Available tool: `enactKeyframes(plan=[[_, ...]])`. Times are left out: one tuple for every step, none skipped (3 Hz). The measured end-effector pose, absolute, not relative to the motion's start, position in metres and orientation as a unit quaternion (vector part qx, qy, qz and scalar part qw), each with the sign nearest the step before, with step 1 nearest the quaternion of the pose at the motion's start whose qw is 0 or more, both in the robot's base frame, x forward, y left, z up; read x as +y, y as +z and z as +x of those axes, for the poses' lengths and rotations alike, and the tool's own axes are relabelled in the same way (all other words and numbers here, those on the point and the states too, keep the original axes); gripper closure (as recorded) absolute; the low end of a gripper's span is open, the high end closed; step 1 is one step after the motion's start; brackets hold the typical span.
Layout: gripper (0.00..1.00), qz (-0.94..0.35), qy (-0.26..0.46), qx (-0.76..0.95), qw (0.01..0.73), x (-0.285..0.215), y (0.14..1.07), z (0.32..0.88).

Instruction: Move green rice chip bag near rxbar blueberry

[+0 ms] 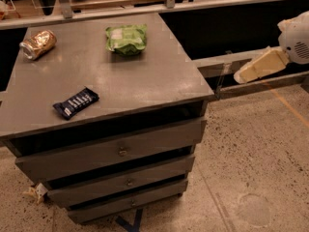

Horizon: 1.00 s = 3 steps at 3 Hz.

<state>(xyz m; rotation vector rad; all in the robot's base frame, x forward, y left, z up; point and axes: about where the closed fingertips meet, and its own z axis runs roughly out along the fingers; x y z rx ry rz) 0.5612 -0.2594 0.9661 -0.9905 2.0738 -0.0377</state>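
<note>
The green rice chip bag, bright green with a white label patch, lies at the back middle of the grey cabinet top. The rxbar blueberry, a small dark navy bar with white lettering, lies near the front left of the same top. My gripper, cream-coloured on a white arm, hangs in the air off the cabinet's right side, well apart from both the bag and the bar. It holds nothing that I can see.
A crushed gold-brown can lies at the back left corner of the top. The cabinet has three drawers below. A metal rail runs behind it. Speckled floor spreads to the right.
</note>
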Motion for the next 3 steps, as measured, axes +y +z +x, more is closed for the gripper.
enactKeyframes(plan=[[0.0,-0.39,0.016,0.803,0.45,-0.243,0.965,0.597],[0.0,-0.393,0.042,0.79,0.468,-0.223,0.961,0.63],[0.0,-0.395,0.089,0.774,0.488,-0.171,0.954,0.692]])
